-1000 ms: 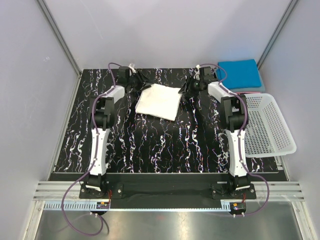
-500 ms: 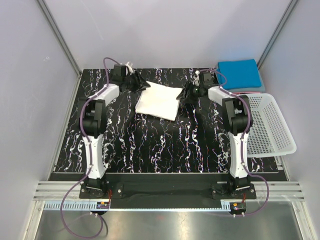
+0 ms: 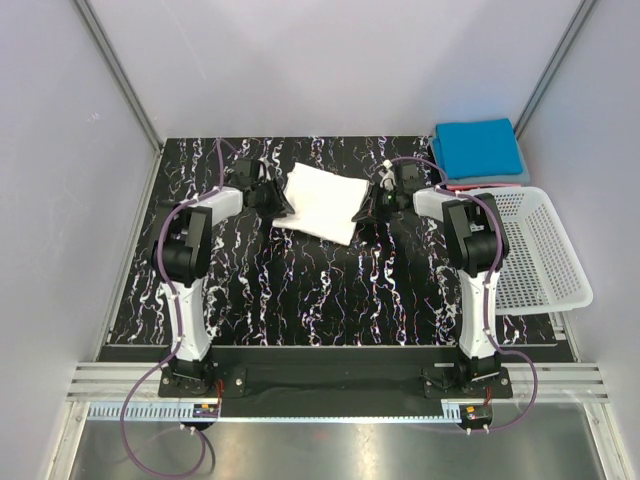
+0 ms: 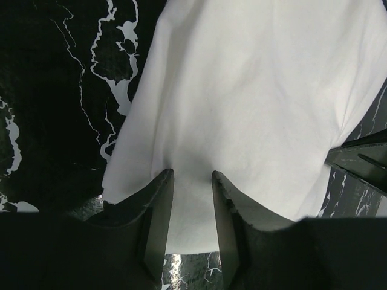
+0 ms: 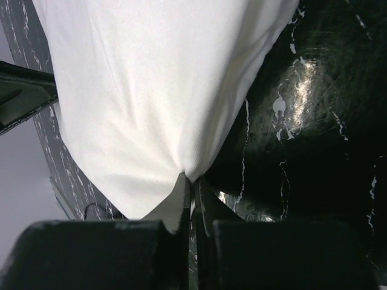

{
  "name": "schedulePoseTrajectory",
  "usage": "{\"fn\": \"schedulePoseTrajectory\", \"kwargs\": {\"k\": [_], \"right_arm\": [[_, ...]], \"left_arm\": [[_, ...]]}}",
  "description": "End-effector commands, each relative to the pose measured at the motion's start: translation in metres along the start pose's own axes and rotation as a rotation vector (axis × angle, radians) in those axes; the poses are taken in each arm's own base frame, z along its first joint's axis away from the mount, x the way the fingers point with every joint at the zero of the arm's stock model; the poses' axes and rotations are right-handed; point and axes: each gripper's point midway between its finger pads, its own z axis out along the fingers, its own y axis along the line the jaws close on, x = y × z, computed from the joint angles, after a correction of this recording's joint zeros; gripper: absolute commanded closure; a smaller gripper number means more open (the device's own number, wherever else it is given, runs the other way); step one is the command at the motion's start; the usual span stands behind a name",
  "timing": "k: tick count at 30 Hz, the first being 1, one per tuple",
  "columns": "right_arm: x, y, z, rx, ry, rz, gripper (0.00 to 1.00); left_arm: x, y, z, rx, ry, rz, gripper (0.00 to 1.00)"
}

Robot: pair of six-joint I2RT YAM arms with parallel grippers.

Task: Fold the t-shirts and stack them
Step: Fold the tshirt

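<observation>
A folded white t-shirt [image 3: 322,200] lies on the black marbled table [image 3: 300,290], at the back middle. My left gripper [image 3: 283,207] is at its left edge. In the left wrist view, the left gripper [image 4: 191,174] straddles the white t-shirt [image 4: 254,90], its jaws apart with cloth between them. My right gripper [image 3: 362,212] is at the shirt's right edge. The right wrist view shows this gripper [image 5: 192,178] shut, pinching a corner of the white t-shirt [image 5: 151,90]. A folded bright blue t-shirt [image 3: 480,148] lies at the back right corner.
A white plastic lattice basket [image 3: 535,250] stands at the table's right edge, just in front of the blue shirt. Grey walls enclose the table on three sides.
Both grippers have come nearer along the white shirt's sides and closed in on its edges. The right gripper has shut on the cloth. The left jaws have narrowed a little.
</observation>
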Motion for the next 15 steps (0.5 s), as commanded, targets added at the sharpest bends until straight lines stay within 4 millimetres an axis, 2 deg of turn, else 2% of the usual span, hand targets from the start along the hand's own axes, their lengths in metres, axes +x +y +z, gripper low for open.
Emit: {"fn": "schedulePoseTrajectory", "kwargs": {"k": [1,2,4,5,7,8,10,11,12,15], "right_arm": [[0.002,0.011,-0.012,-0.009,-0.005,-0.075,1.0],[0.002,0.008,-0.014,0.008,-0.006,-0.094,1.0],[0.008,0.008,-0.024,0.023,0.015,-0.096,1.0],[0.012,0.01,-0.029,0.03,0.027,-0.101,1.0],[0.022,0.008,-0.033,0.029,0.049,-0.102,1.0],[0.028,0.01,-0.034,0.012,0.068,-0.109,1.0],[0.042,0.004,-0.037,0.017,0.102,-0.092,0.95],[0.047,0.003,-0.038,0.017,0.11,-0.088,0.93],[0.05,0.004,-0.041,0.015,0.111,-0.091,0.92],[0.059,0.005,-0.049,0.021,0.125,-0.094,0.76]], "left_arm": [[0.021,0.01,0.0,-0.089,0.036,-0.002,0.63],[0.021,0.016,-0.005,-0.147,0.021,-0.003,0.63],[0.033,0.018,-0.016,-0.211,0.037,-0.026,0.64],[0.049,0.024,-0.018,-0.227,0.061,-0.052,0.65],[0.059,0.023,-0.024,-0.226,0.054,-0.065,0.65],[0.071,0.026,-0.032,-0.225,0.059,-0.08,0.65],[0.078,0.016,-0.043,-0.179,0.047,-0.082,0.65],[0.092,0.02,-0.045,-0.185,0.072,-0.094,0.64],[0.095,0.019,-0.049,-0.176,0.074,-0.094,0.61],[0.095,0.003,-0.063,-0.119,0.071,-0.065,0.54]]}}
